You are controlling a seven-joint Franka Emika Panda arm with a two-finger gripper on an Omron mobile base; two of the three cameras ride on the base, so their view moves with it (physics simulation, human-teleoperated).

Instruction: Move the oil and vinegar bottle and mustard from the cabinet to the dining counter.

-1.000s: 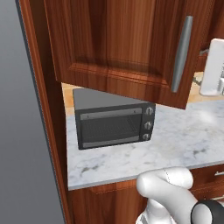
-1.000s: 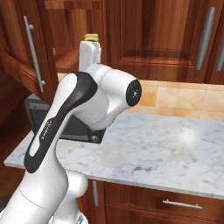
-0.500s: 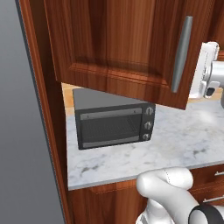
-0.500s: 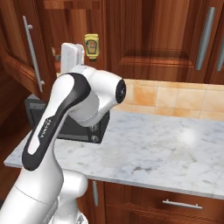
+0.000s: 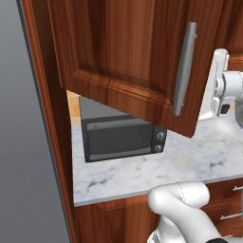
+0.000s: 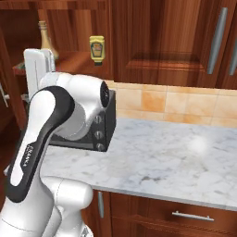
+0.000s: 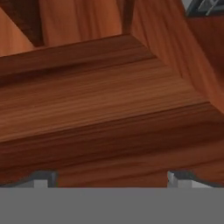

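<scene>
Nothing has been carried over yet — the tan flask-shaped oil and vinegar bottle [image 6: 45, 40] and the small yellow mustard container [image 6: 96, 48] are both seen on the shelf of the open reddish-brown wooden cabinet [image 6: 152, 41], upper left of the right base view. The gripper [image 7: 111, 178] is held wide open and empty, pointed at bare shelf wood. Both fetches are judged still to be done.

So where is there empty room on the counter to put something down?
The marble worktop is bare from the toaster oven rightward, along the tan tile wall. In front of the oven there is a bare strip too. The cabinet shelf is tighter: the oil and vinegar bottle and mustard stand there.
</scene>
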